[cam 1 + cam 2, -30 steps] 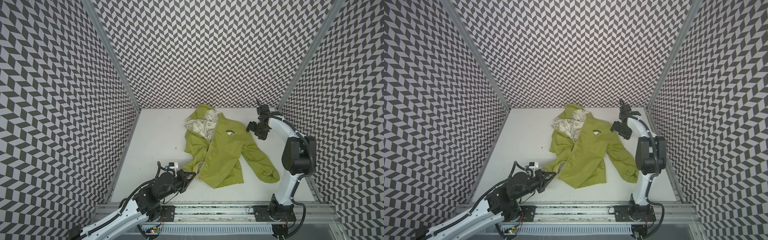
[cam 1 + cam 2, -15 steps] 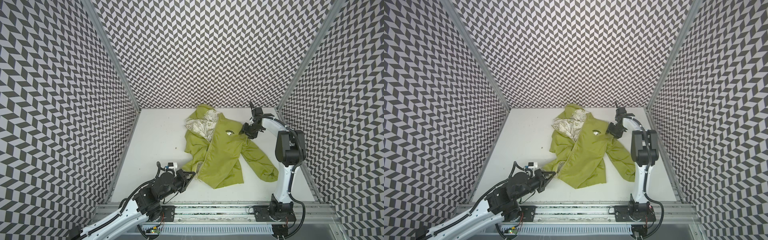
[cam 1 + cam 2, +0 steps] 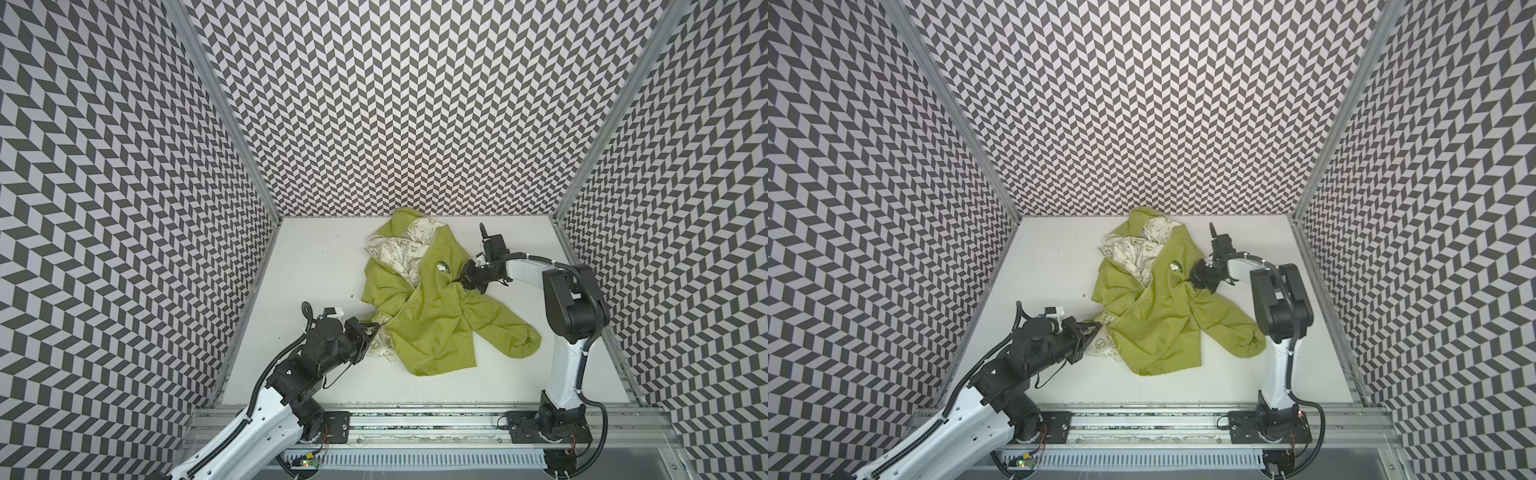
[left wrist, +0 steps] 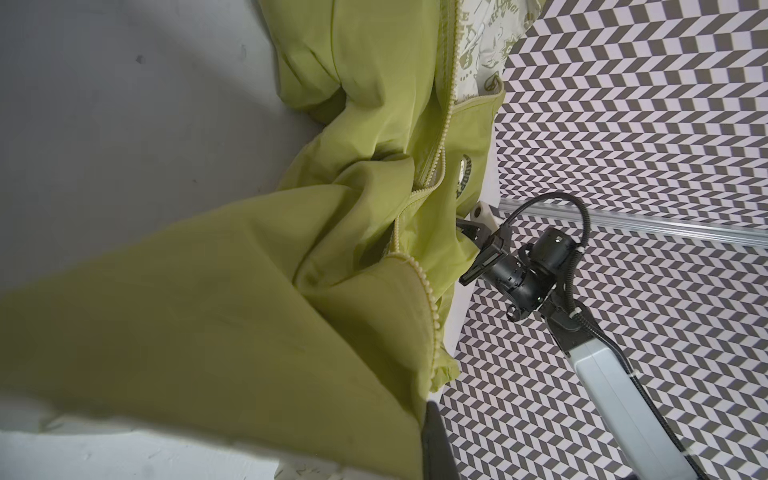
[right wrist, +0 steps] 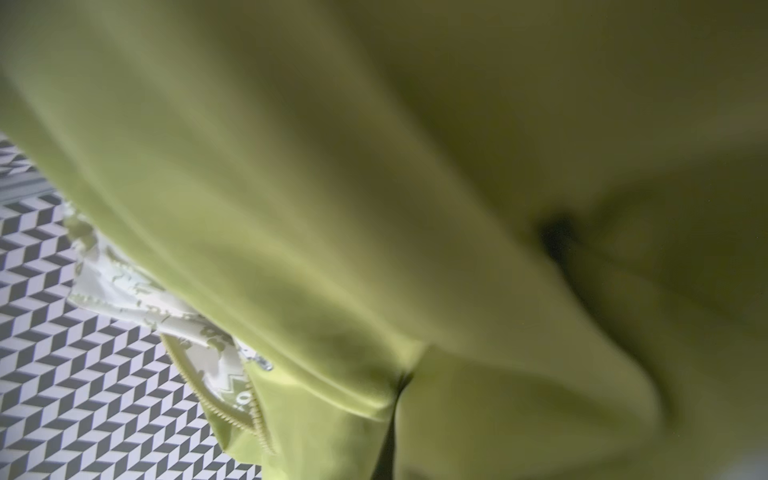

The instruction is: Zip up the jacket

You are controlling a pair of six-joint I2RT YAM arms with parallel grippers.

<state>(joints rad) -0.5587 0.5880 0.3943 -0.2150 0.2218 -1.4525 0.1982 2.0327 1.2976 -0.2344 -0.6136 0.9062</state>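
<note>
Two closed grippers are gripping the olive-green hooded jacket (image 3: 428, 320). It is lying crumpled at centre frame on the white table (image 3: 316, 257) in both top views, hood toward the back wall.

- Left gripper (image 3: 374, 329), lower left of the garment, is clamping the bottom corner of a front panel, where printed cream lining (image 3: 378, 345) is peeking out.
- Right gripper (image 3: 460, 281), just right of the chest logo (image 3: 444, 266), is pinching a gather of shell fabric near the sleeve root. Creases are radiating from its tips.
- Front is gaping. In the left wrist view the zipper teeth (image 4: 448, 120) are running as separate rows, unmeshed where visible.
- Slider: cannot tell where it is sitting.

Judgement: the step in hand is looking like spreading and flattening, not zipping yet. Doing it well is meaning drawing the two holds apart gently and low along the table, so the panels are settling flat and the tooth rows are coming parallel. Lifting high is risking the thin fabric folding over itself. The right grip is sitting off the zipper edge, so re-gripping nearer the teeth is probably needed.
</note>
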